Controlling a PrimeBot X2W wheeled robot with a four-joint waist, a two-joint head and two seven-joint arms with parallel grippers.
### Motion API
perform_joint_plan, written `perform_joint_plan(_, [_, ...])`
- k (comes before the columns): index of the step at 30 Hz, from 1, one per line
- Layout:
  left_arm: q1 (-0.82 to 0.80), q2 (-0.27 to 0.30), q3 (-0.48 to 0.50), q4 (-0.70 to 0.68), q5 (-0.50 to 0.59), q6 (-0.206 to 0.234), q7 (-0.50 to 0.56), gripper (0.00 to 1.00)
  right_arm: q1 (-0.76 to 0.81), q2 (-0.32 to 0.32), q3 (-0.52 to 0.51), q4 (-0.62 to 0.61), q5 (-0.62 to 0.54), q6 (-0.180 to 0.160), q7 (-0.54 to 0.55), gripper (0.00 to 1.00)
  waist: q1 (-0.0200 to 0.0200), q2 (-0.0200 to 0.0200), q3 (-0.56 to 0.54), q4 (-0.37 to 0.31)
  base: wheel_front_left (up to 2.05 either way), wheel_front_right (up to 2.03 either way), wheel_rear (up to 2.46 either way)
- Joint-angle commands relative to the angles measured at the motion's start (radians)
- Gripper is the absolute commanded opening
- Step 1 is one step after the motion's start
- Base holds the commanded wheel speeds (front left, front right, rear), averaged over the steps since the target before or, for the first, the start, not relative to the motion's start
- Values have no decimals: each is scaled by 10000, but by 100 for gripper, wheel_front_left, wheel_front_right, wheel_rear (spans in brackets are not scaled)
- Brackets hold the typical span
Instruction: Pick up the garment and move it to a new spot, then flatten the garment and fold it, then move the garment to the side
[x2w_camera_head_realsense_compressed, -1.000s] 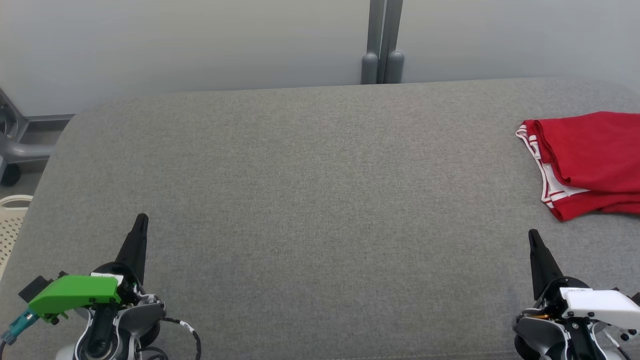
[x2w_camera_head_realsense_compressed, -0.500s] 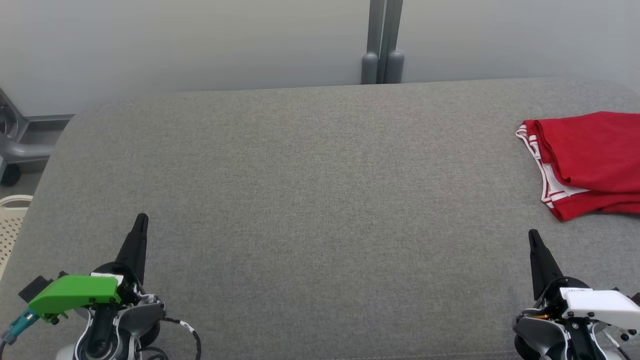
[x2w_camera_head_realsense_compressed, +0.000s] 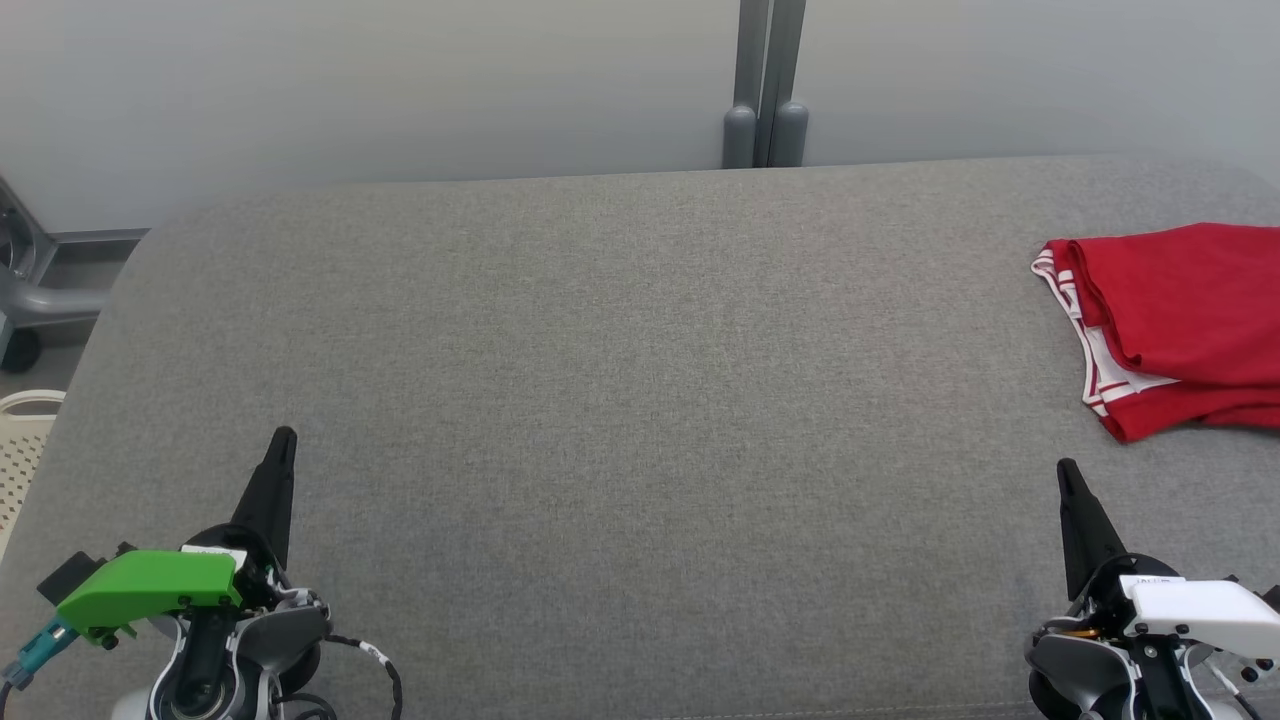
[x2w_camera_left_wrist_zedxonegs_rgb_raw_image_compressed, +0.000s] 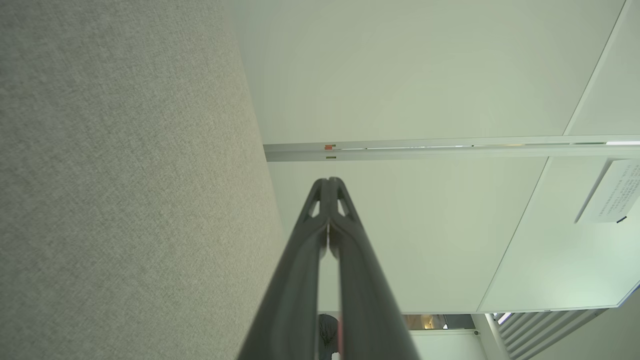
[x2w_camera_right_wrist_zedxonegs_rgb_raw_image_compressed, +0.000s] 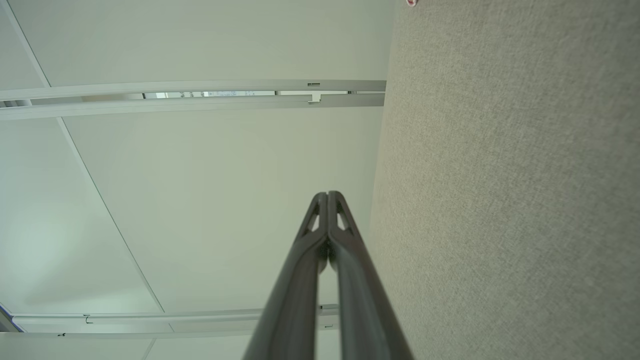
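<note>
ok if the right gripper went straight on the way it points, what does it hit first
Probably nothing close: the right gripper points across the grey cushion, left of the red garment. Its wrist view lines it up with the pale wall, likely the first thing met, though depth is unclear.

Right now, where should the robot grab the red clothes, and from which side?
Probably the near left corner of the red garment, where folded layers and white-striped trim stick out. The right claw is closest, so reach from the near side and pinch all layers.
</note>
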Motion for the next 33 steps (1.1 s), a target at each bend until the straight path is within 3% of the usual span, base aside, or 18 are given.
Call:
perform_joint_plan(1, [-135, 15, 21, -35, -114, -56, 33, 0, 108, -42, -17, -42, 8, 4, 28, 0, 0, 0, 0, 0, 0, 0, 0])
perform_joint_plan(33, [-135, 16, 18, -35, -116, -56, 33, 0, 108, -42, -16, -42, 8, 4, 28, 0, 0, 0, 0, 0, 0, 0, 0])
